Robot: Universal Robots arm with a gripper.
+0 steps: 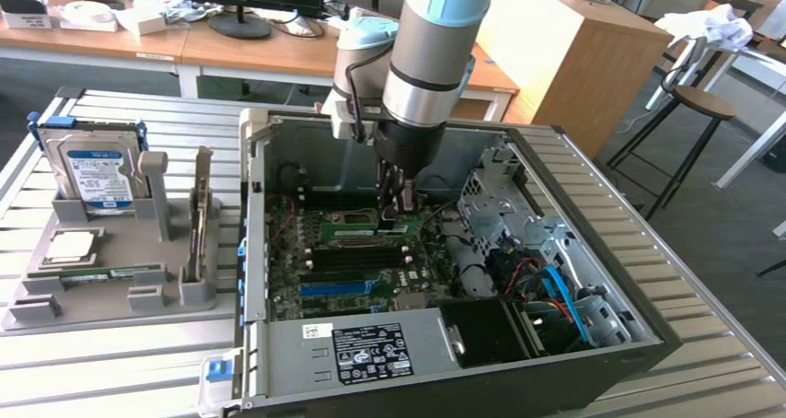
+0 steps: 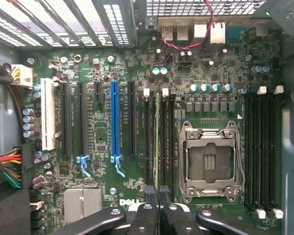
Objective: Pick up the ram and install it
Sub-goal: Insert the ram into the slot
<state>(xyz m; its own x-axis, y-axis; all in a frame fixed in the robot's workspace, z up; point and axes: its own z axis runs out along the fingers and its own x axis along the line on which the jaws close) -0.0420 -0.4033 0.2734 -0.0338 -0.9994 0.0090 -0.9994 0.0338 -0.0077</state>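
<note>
**Beside the CPU socket: a thin stick, little margin**

Just beside the CPU socket (image 2: 209,161), the ram (image 2: 158,137) hangs edge-on above the black memory slots (image 2: 167,142), with the jaws of the gripper (image 2: 158,192) clenched on its upper edge. I cannot tell which slot it lines up with. If it sits off the groove, a downward push would likely drive the contacts onto a slot wall and strain the motherboard (image 2: 98,147). The white latch clips (image 2: 165,91) past the socket's corner could block seating if closed. So narrow a pinch may also let the stick tilt.

ram (image 2: 157,137) end hidden by jaws, arm (image 1: 430,59) cropped
</note>
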